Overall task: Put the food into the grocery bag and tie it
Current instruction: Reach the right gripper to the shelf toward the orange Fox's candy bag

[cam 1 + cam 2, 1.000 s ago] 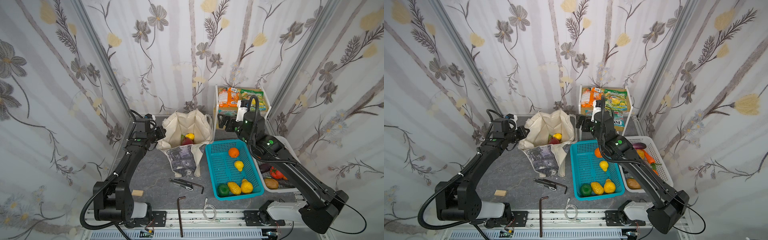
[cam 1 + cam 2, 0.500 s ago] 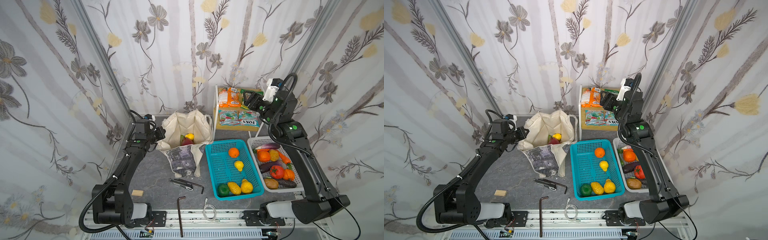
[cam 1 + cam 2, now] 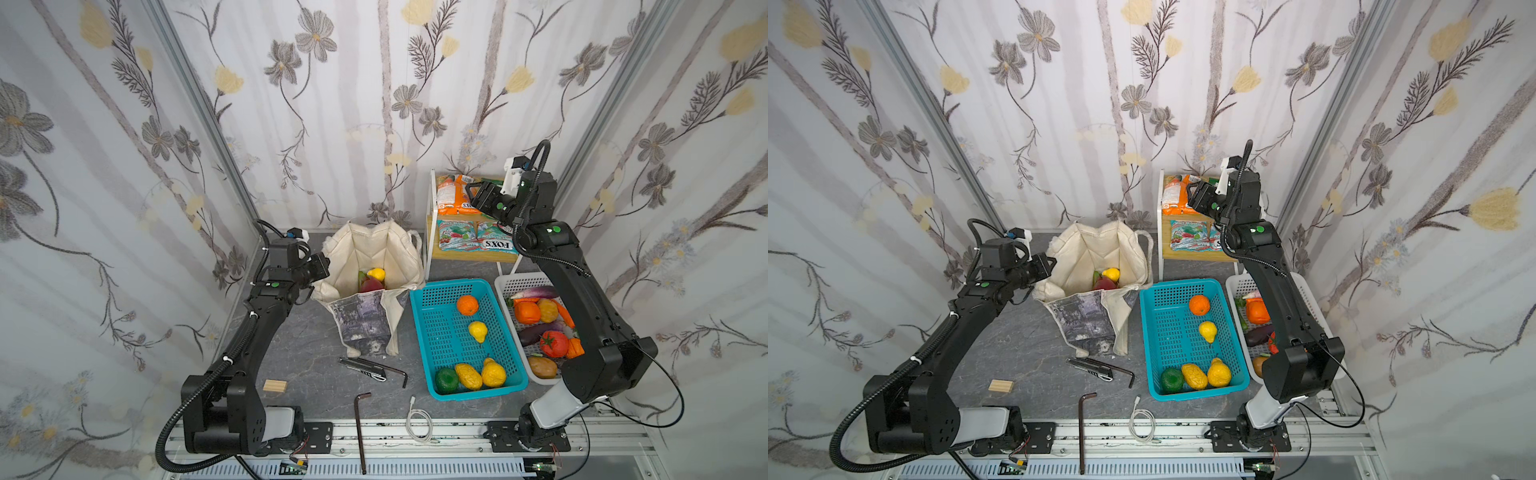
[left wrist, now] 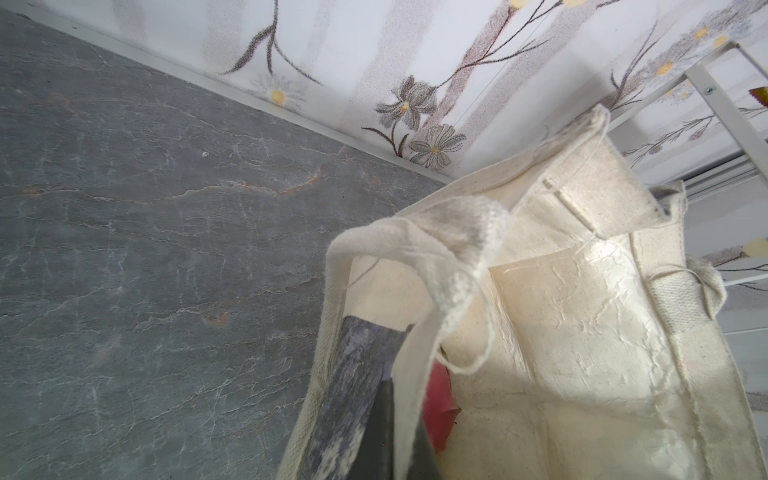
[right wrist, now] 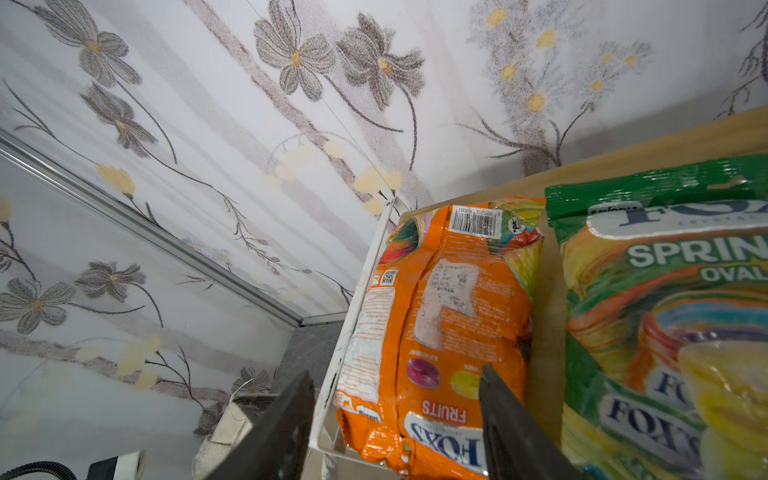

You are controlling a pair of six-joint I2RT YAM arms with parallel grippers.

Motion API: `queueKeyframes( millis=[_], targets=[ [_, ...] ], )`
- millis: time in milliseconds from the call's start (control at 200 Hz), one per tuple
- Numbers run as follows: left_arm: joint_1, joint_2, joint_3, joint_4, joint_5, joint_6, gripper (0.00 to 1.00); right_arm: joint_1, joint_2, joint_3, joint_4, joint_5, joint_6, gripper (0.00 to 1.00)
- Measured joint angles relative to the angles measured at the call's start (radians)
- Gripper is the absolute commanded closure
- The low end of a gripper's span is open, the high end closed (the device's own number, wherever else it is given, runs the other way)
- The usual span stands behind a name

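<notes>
The right pincer (image 5: 395, 372) stands released, its dark fingers straddling the nearest end of the crinkled, glossy orange snack packet (image 5: 453, 299). One finger sits outside the white metal shelf rail (image 5: 361, 282). The left pincer (image 3: 318, 269) is clenched on the rim of the slack cream canvas grocery bag (image 3: 374, 249) with grey-purple prints.

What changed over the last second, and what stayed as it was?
The right tool moved forward from in front of the shelf to over its top level. Its jaws have narrowed but are still apart, astride the orange packet, with nothing gripped yet. The left tool stays shut on the grocery bag rim. Everything else is unmoved.
</notes>
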Motion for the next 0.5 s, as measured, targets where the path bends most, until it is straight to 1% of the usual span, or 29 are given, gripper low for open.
queueKeyframes(
  millis=[300, 505],
  targets=[
    [0.000, -0.010, -0.004, -0.001, -0.007, 0.001, 1.00, -0.023, 0.008, -0.079, 0.017, -0.013, 0.024, 0.37],
    [0.000, -0.011, -0.004, 0.000, -0.007, 0.001, 1.00, -0.028, 0.007, -0.109, 0.044, -0.049, 0.027, 0.36]
  ],
)
